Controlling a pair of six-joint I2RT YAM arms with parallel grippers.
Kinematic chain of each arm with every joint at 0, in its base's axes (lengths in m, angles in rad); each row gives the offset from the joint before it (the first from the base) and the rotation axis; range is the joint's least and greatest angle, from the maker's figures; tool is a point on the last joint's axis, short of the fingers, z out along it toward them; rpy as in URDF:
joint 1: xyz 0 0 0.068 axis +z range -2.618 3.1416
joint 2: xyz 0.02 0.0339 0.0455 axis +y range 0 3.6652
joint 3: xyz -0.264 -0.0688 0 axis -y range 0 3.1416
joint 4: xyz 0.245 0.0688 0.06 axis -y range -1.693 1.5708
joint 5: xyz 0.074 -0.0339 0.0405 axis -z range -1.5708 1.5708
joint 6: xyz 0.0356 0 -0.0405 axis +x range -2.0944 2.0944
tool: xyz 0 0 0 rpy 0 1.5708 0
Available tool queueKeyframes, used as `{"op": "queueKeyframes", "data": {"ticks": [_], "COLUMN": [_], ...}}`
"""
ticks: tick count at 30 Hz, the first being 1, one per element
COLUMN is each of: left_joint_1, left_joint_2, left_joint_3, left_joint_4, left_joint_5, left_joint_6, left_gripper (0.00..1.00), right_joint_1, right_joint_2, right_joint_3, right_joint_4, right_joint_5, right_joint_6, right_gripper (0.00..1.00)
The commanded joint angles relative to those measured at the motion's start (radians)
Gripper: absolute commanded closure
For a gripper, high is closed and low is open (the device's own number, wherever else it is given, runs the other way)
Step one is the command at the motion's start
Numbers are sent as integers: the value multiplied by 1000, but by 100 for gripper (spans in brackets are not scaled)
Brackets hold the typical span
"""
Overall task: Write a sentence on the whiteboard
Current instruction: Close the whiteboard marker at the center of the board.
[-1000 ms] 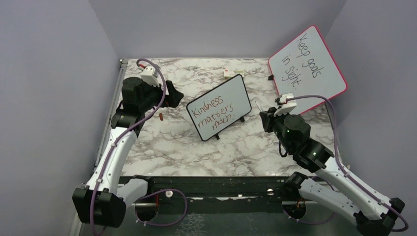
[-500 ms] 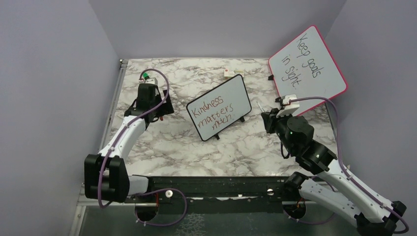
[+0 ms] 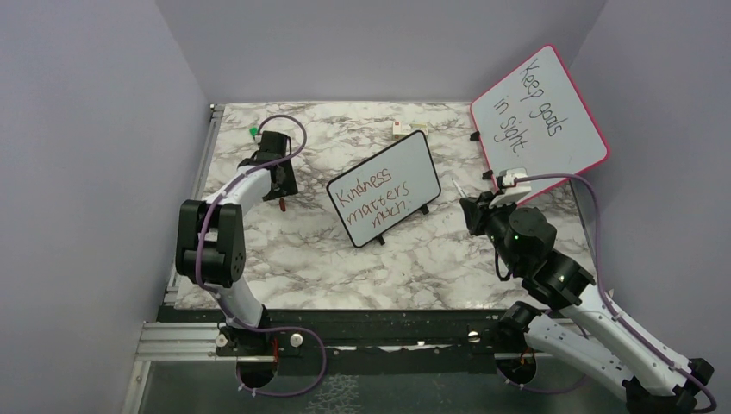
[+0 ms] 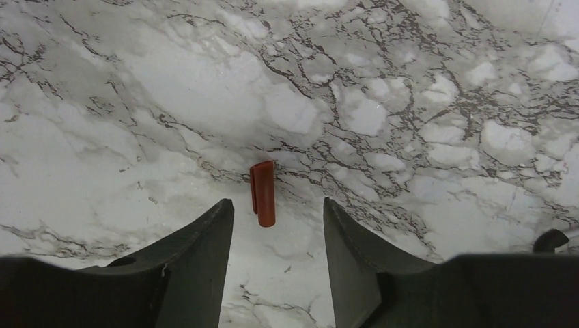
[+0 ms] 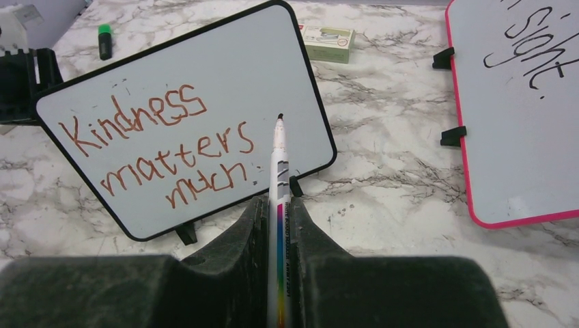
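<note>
The whiteboard stands propped on its feet at mid-desk, and the sentence, "Kindness matters much", fills its left part in three red-brown lines. The right pincer is clenched on a marker, whose bare tip points at the whiteboard's right edge, near it but apart. The left pincer is released, hanging over a red-brown cap that lies on the desk left of the whiteboard.

The left gripper holds its two black fingers wide apart over the white marble table. A small red-brown pen cap lies below their tips.
</note>
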Motion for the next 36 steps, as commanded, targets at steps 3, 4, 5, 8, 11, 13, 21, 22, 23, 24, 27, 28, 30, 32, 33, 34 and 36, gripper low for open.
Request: {"op": "queueKeyframes", "data": {"ticks": [3,4,5,8,11,13,21,22,23,24,27,28,30,32,33,34,36], "left_joint_1": [8,7,8,10,14,17,47,48,48,48,51,53,56,55,56,56,55], "left_joint_2": [86,91,96,112,131,142,211,213,211,210,168,150,104,45,14,-23,-96], "left_joint_3": [70,71,74,79,85,90,97,94,90,88,73,71,65,58,50,44,19], "left_joint_4": [-83,-84,-85,-87,-88,-88,-88,-87,-87,-87,-94,-93,-91,-82,-75,-65,-31], "left_joint_5": [-45,-47,-45,-42,-28,-16,19,30,40,48,65,66,69,83,92,104,141], "left_joint_6": [15,17,19,23,23,23,20,19,15,11,6,1,-16,-30,-40,-50,-78], "left_gripper": [55,58,59,61,64,66,80,83,85,87,100,100,100,100,100,100,100], "right_joint_1": [-4,-5,-5,-5,-5,-4,-5,-5,-4,-5,-5,-5,-4,-5,-4,-4,-5], "right_joint_2": [-4,-3,-1,9,14,10,19,20,18,16,19,22,24,31,36,45,59], "right_joint_3": [-12,-14,-15,-16,-16,-18,-16,-12,-10,-9,-8,-8,-6,-4,-1,5,9], "right_joint_4": [4,6,8,12,12,14,12,9,5,3,8,10,18,33,39,44,68], "right_joint_5": [4,3,3,3,2,0,-5,-5,-5,-3,-24,-36,-55,-75,-86,-96,-120], "right_joint_6": [6,7,6,6,5,6,3,3,1,1,-17,-20,-28,-37,-43,-48,-57], "right_gripper": [99,99,99,99,99,99,99,99,99,99,99,99,99,99,99,99,99]}}
